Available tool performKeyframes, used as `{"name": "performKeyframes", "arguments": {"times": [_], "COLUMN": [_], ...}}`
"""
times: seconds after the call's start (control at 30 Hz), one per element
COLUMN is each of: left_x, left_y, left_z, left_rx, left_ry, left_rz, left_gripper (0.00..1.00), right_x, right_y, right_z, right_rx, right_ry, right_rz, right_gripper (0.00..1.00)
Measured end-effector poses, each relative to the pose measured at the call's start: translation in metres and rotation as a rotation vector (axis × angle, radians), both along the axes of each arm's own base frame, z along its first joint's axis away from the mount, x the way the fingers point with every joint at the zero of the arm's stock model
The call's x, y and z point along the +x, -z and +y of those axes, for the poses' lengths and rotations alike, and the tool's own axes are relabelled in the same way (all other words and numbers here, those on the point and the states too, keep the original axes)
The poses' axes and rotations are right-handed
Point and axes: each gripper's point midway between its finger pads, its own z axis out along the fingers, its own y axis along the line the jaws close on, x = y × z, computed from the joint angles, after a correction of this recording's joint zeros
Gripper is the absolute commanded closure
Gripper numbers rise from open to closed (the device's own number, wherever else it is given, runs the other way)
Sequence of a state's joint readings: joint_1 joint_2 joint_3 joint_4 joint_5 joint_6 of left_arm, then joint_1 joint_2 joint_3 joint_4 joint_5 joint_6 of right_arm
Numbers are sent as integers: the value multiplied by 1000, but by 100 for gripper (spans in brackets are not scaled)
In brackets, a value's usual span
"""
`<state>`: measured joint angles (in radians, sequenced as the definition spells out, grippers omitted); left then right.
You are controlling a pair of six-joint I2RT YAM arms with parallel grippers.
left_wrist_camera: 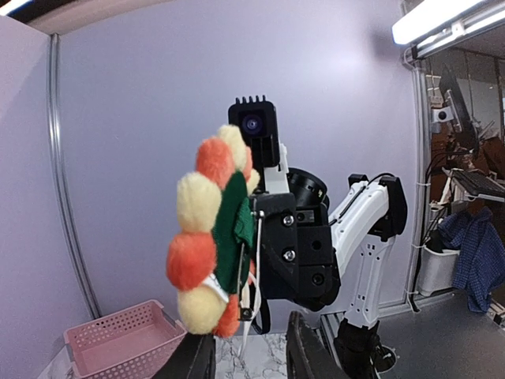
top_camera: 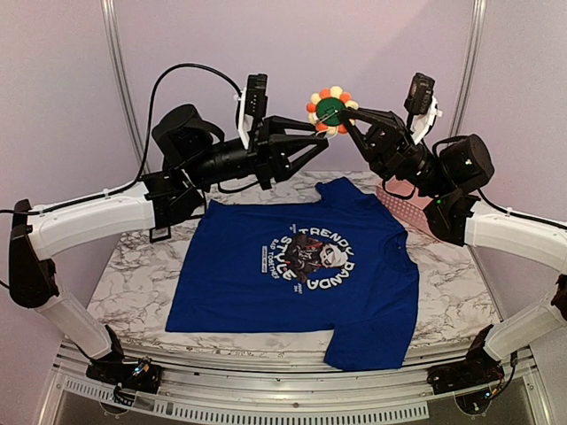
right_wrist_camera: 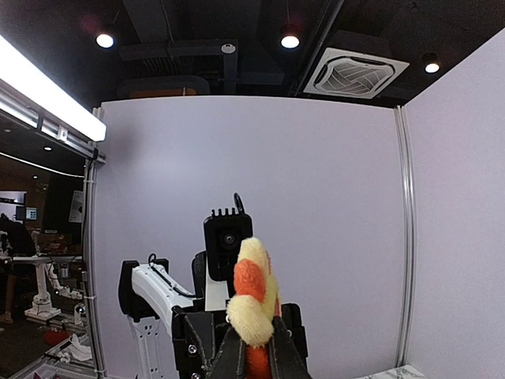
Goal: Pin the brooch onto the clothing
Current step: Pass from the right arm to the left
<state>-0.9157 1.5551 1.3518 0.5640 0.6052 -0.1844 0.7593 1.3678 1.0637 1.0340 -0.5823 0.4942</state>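
- Marble-patterned table: well below both sets of jaws, carrying the garment.
- Royal blue panda T-shirt: spread flat, chest print up, collar towards the right. It lies well beneath the raised jaws and touches neither. The collar end is the part closest under them.
- Left gripper: raised and level, pointing at the right gripper. Its fingers stand a little apart, with the brooch's lower edge just ahead of the tips. Whether they have caught anything cannot be told.
- Right gripper: raised, facing the left one, fingers closed on the brooch's edge. This arm carries the piece, so it is the nearer one for the coming move.
- Pink perforated basket: on the table below and behind the right jaws, partly hidden. Nothing shows in the part visible.
- Felt-and-pompom flower brooch: held in the air between the two sets of jaws. The disc stands upright, edge-on to both wrist cameras. Its green face carries a thin wire, judged to be the pin, running aslant from the right gripper's tips down towards the left gripper.
- Judgement: the pin is not yet in the cloth. The brooch must come straight down from the jaws to the shirt.
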Motion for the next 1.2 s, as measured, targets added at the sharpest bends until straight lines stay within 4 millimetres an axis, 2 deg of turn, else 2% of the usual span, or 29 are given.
{"name": "performKeyframes", "arguments": {"times": [0.17, 0.37, 0.63, 0.67, 0.7, 0.77, 0.83, 0.9, 1.03, 1.2], "left_x": [-2, -3, -2, -2, -2, 0, 4, 11, 21, 22], "left_y": [-2, -3, -4, -3, -3, 2, 9, 20, 52, 98], "left_z": [-1, -1, -2, -2, -2, -4, -5, -6, -4, 9], "left_rx": [-2, -3, -4, -1, 3, 21, 50, 94, 227, 447], "left_ry": [10, 10, 6, 6, 5, -3, -20, -39, -73, -92], "left_rz": [-6, -13, -23, -23, -21, -17, -12, -11, -27, -67], "left_gripper": [76, 100, 100, 100, 100, 100, 100, 100, 100, 100], "right_x": [0, -1, -2, -2, -1, 0, 3, 6, 9, -2], "right_y": [1, 1, 1, 2, 4, 7, 15, 28, 51, 72], "right_z": [2, 2, 2, 2, 2, 2, 4, 8, 10, -2], "right_rx": [1, 3, 6, 6, 3, -4, -36, -93, -229, -435], "right_ry": [-6, -15, -20, -20, -19, -14, -5, 8, 45, 93], "right_rz": [0, 6, 9, 11, 14, 25, 55, 90, 146, 175], "right_gripper": [100, 100, 100, 96, 88, 66, 49, 37, 3, 1]}}
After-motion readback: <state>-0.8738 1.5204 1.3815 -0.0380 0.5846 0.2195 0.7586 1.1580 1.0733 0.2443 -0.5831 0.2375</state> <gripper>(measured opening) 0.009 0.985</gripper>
